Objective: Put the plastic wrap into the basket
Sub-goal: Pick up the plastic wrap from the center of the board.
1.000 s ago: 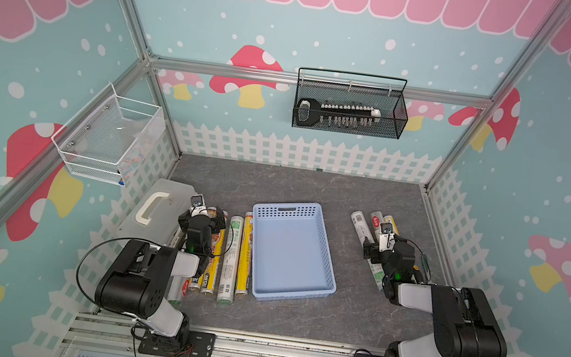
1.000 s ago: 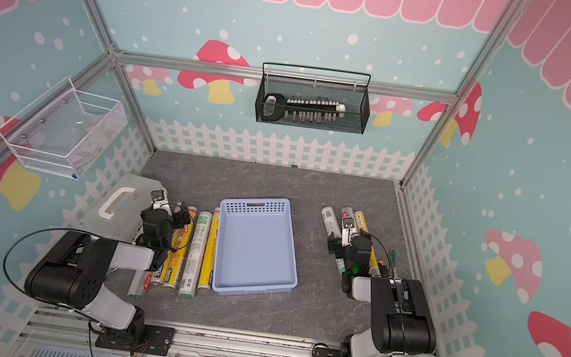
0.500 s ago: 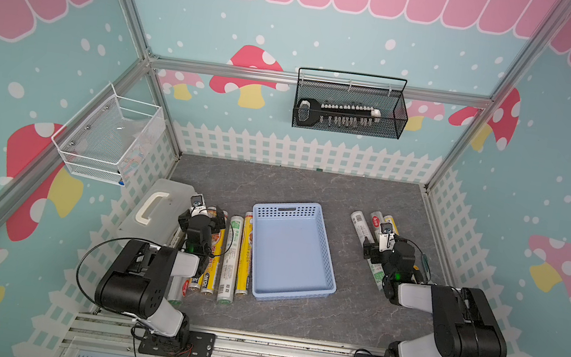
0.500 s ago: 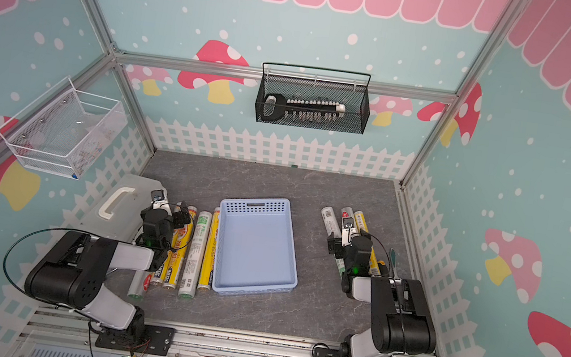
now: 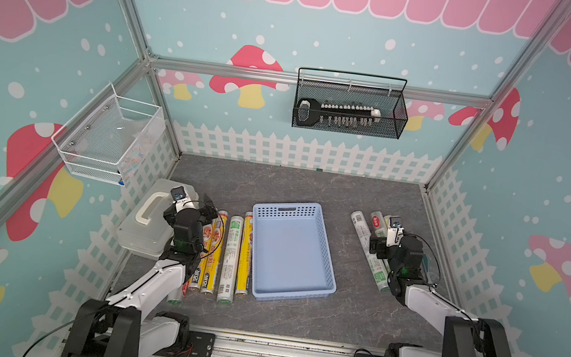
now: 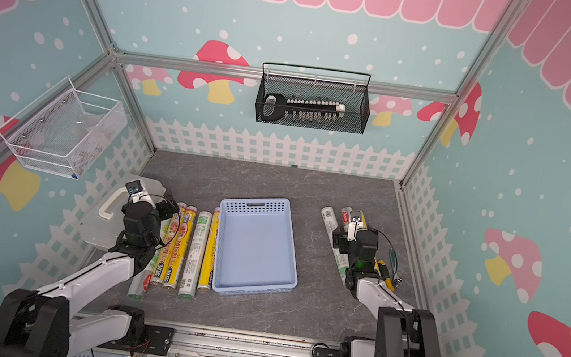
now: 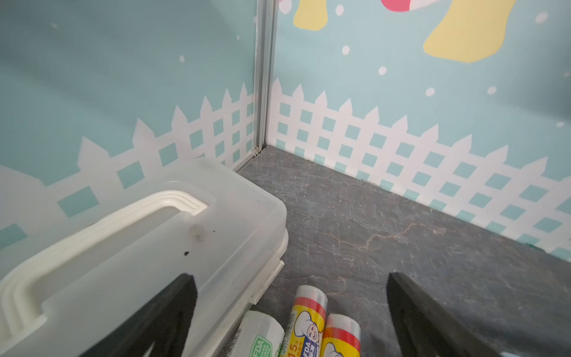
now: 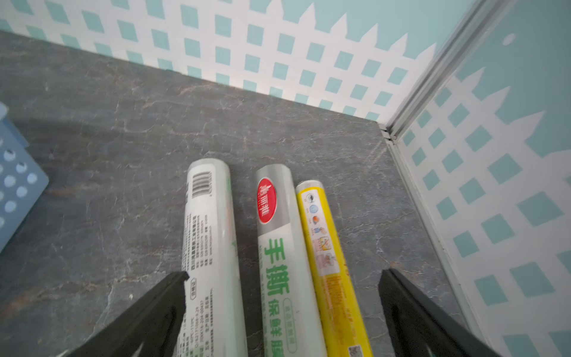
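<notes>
I see the grey table point(image 5: 298, 185) filling the booth floor. In the middle of it sits the basket point(image 5: 291, 250), light blue, its long sides running near to far, with nothing inside it in both top views. Left of it, against the left wall, a clear lidded box point(image 5: 147, 222) with a white handle lies flat. A black wire basket point(image 5: 350, 112) hangs on the far wall and a white wire basket point(image 5: 107, 139) on the left wall.

The plastic wrap point(image 5: 230, 255) is all on the table, none of it in the basket. I count five rolls side by side between the box and the basket. The rightmost yellow roll point(image 5: 245, 253) lies just beside the basket's left wall, and the leftmost is partly under my left arm. Right of the basket, well apart from it, three more lie together: a barcode roll point(image 8: 210, 228), a red-oval roll point(image 8: 276, 247) with green print, and a slim yellow roll point(image 8: 324, 256).

The left gripper point(image 7: 289, 278) has its jaws spread wide and grips nothing. One finger shows over the box lid and the other over bare table, with three roll ends between them. The right gripper point(image 8: 284, 273) is likewise spread wide and empty, its fingers straddling the three right-hand rolls; I cannot tell whether they touch.
</notes>
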`<state>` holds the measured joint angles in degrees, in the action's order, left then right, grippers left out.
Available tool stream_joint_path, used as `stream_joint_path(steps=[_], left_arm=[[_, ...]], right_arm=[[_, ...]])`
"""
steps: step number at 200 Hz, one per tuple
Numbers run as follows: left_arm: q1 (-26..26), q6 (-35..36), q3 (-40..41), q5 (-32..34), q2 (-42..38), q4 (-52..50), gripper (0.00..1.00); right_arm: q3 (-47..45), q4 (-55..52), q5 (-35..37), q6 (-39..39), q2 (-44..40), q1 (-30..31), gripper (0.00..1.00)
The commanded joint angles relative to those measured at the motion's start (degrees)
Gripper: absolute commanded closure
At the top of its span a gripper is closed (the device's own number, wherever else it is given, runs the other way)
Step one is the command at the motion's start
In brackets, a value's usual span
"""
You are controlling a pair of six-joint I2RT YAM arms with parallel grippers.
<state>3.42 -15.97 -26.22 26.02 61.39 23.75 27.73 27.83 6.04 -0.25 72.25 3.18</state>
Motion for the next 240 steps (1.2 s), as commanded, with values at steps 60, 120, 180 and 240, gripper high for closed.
stream_joint_path(steps=[60, 120, 180, 240], left_arm=[[-4.2, -17.8, -4.7, -31.9, -7.4, -17.2, 0.01], [9.8, -13.8, -15.2, -30.2, -1.8, -34.5, 0.01], [22.8, -11.3, -19.0, -25.1, 1.3, -38.2, 0.01], [26.5, -11.0, -21.2, -24.2, 1.8, -38.3, 0.01]], right_arm=[[20.7, -47.0, -15.5, 6.6, 1.1, -0.9, 0.11], [28.3, -57.0, -15.9, 7.3, 11.7, -0.8, 0.37], [31.7, -61.7, -13.0, 5.4, 18.0, -0.3, 0.35], [33.2, -63.3, -11.2, 3.2, 22.4, 0.7, 0.32]])
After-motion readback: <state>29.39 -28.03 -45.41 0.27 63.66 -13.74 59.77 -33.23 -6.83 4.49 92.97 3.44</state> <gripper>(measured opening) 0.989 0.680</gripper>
